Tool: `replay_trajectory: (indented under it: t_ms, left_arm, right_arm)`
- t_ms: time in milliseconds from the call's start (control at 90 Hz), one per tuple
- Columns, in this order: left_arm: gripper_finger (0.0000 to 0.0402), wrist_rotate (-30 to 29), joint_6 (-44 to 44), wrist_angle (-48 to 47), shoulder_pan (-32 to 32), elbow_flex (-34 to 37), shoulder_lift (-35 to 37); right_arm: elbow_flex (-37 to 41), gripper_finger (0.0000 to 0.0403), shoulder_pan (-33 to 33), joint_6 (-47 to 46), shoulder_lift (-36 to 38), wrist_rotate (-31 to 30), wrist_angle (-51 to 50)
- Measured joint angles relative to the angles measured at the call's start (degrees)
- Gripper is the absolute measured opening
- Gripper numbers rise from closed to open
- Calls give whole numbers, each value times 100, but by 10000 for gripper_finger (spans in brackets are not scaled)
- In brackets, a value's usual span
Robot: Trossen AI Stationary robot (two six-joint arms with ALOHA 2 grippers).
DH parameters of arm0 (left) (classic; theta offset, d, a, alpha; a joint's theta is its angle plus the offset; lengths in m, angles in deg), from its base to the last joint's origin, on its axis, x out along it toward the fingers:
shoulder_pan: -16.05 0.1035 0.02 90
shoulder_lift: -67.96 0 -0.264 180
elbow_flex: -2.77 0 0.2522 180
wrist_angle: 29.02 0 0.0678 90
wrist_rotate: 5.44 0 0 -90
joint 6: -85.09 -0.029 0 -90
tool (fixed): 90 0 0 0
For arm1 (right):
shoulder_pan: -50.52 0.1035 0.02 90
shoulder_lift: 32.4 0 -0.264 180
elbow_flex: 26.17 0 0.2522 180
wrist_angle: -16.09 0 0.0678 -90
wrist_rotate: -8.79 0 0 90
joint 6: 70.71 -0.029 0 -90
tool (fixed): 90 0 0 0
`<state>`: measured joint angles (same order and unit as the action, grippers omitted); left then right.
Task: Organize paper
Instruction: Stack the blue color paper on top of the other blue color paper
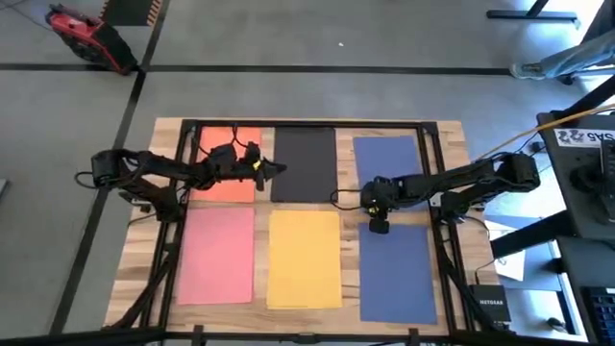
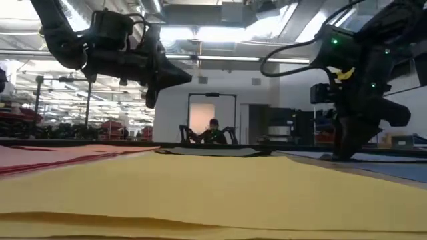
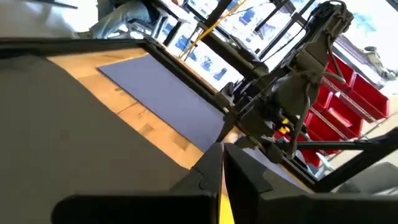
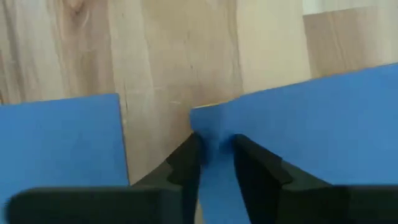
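Right wrist view: my right pincer (image 4: 214,163) is pinching a blue sheet's (image 4: 298,118) corner at the table's right, lifting it for stacking. My left pincer (image 1: 274,169), closed empty, is hovering over the black sheet (image 1: 304,163).

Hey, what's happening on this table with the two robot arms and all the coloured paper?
Six sheets of paper lie in a grid on the wooden table. The right gripper has its jaws pinched on the corner of a blue sheet, down at the tabletop between the two blue sheets. The left gripper hovers with jaws shut over the edge of the black sheet, beside the orange sheet. The pink sheet and yellow sheet lie untouched.
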<state>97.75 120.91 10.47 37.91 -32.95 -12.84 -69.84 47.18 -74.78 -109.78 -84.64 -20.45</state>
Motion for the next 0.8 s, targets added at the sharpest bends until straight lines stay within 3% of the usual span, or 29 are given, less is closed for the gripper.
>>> replay_trajectory:
  t_ms: [189, 467, 667, 800]
  left_arm:
    - [0, 68, 45, 14, 0, 0, 0]
    - [0, 149, 43, 14, 0, 0, 0]
    - [0, 210, 45, 18, 0, 0, 0]
    - [0, 348, 61, 18, 0, 0, 0]
  right_arm:
    - [-274, 20, -6, -7, -2, -47, -323]
    - [-1090, 44, -6, -109, -2, 583, -1466]
    - [-1598, 49, -4, -820, 0, 2398, -2551]
    - [-1641, 40, 164, -1465, 2, 3461, -2724]
